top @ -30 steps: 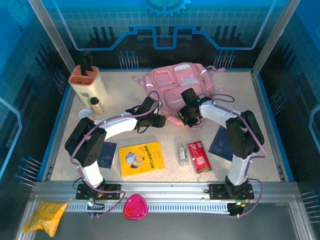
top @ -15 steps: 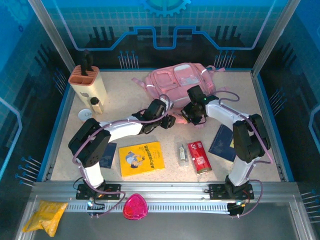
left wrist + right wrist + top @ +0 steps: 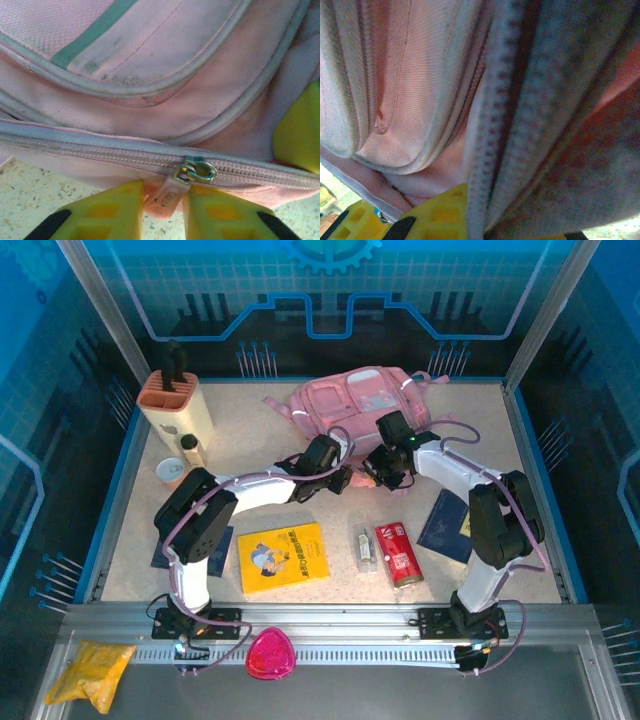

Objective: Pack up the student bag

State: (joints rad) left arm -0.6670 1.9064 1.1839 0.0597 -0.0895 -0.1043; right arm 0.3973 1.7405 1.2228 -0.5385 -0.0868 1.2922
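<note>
The student bag (image 3: 360, 400), pink with pale panels, lies at the back centre of the table. Both grippers meet at its near edge. My left gripper (image 3: 345, 480) is closing on the pink zipper pull (image 3: 167, 197), one yellow finger on each side of the tab, just below the metal slider (image 3: 195, 171) on the zipper line. My right gripper (image 3: 375, 472) is shut on the bag's edge right beside it; in the right wrist view the grey zipper tape (image 3: 490, 150) runs down over its yellow fingers (image 3: 440, 212). One of those yellow fingers (image 3: 297, 135) shows at the right of the left wrist view.
On the near half of the table lie a yellow book (image 3: 283, 556), a small clear bottle (image 3: 364, 548), a red pack (image 3: 398, 552) and a dark blue booklet (image 3: 446, 526). A beige holder (image 3: 178, 405) and a small jar (image 3: 191, 450) stand at the back left.
My left gripper has slid right along the bag's near edge and its jaws have closed in on the zipper pull. The right gripper rose slightly, still shut on the bag.
</note>
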